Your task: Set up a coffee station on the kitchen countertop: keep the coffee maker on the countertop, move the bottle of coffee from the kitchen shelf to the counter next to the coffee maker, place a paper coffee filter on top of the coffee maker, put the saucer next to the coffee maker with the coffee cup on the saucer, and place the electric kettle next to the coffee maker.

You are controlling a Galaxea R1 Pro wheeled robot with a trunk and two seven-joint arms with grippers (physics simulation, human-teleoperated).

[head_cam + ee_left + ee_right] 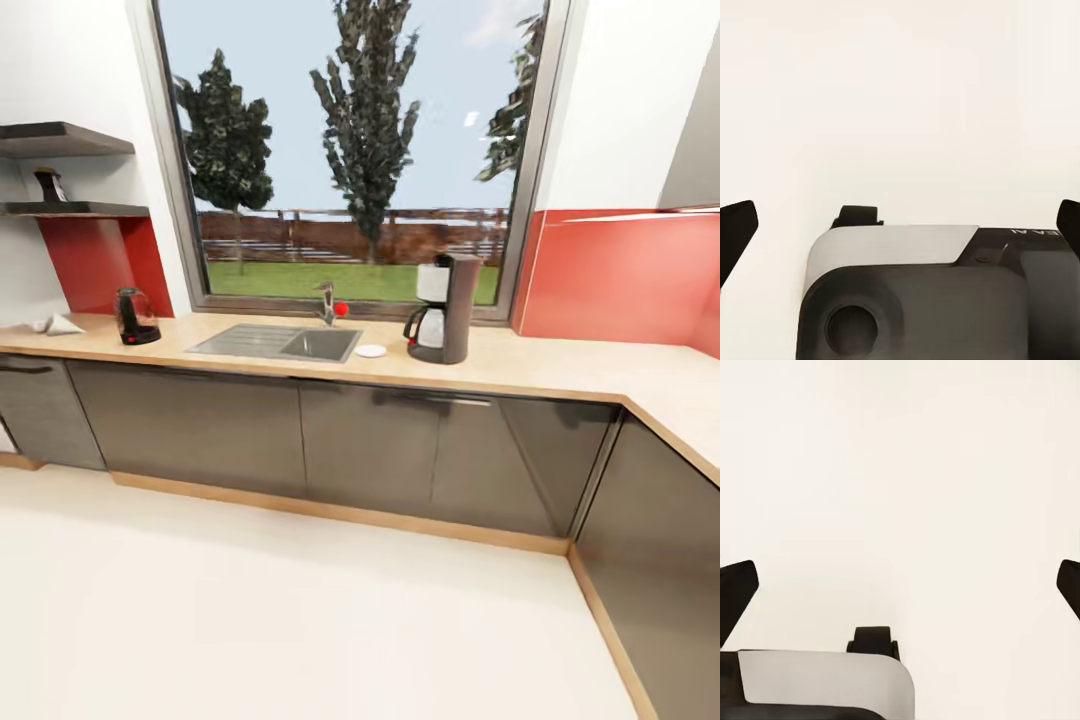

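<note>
The coffee maker [445, 308] stands on the kitchen countertop [560, 365], right of the steel sink [290, 343]. A white saucer [371, 350] lies just left of it. The electric kettle [135, 316] stands at the counter's left part. Further left lies a small white shape that looks like the paper coffee filter [57, 324]. The bottle of coffee [48, 185] stands on the kitchen shelf [80, 209]. The coffee cup is out of view. My left gripper [900, 229] and right gripper [900, 589] are both open and hold nothing, over pale floor far from the counter.
A tap [326, 301] with a red knob stands behind the sink under a large window. The counter turns a corner along the right wall [680, 400]. Pale floor [300, 600] lies between me and the dark grey cabinets [370, 440]. Part of my own base [922, 300] shows below the left gripper.
</note>
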